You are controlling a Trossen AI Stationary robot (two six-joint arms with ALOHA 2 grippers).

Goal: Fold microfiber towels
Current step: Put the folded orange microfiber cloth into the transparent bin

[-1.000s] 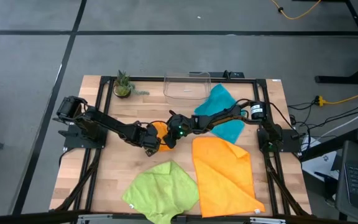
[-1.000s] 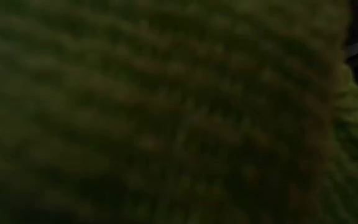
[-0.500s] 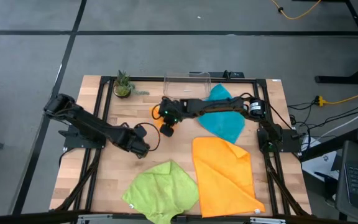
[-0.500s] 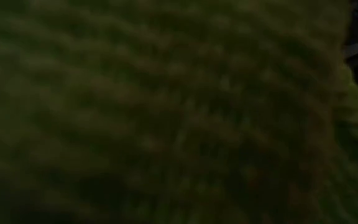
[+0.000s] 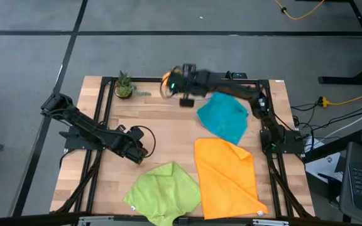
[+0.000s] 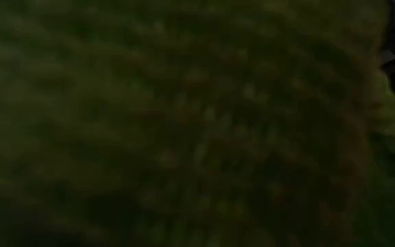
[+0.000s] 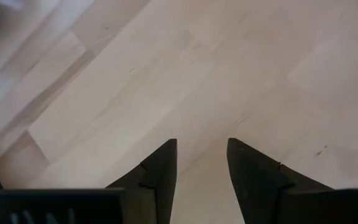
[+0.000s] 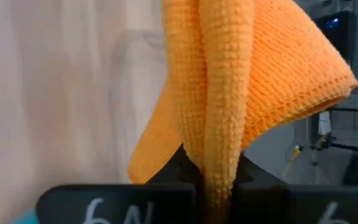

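Note:
My right gripper (image 5: 168, 80) is up over the table's far edge, shut on a folded orange microfiber towel (image 8: 229, 93). A teal towel (image 5: 224, 119) lies flat right of centre. A second orange towel (image 5: 225, 176) and a lime green towel (image 5: 163, 191) lie near the front edge. My left gripper (image 5: 137, 150) hovers open over bare wood left of centre, with nothing between its fingers (image 7: 160, 174). The low view is filled by lime green cloth (image 6: 184, 123). My right gripper pinches several bunched layers of the folded orange towel (image 8: 219, 168) between its two fingers. The fingers slant downward toward the table's far left. The towel is lifted clear of the table, its folds (image 8: 272, 81) spreading out beyond the fingertips.
A clear plastic bin (image 5: 175, 95) stands at the far edge, partly under my right arm. A small potted plant (image 5: 124, 85) sits at the far left corner. Bare wood (image 5: 162, 132) lies open in the table's middle.
My right gripper has risen from the table's middle and swung toward the far edge, rolling as it went, and has lifted the folded orange towel clear of the wood. My left gripper has drawn back from that towel toward the table's left and near side, rising a little.

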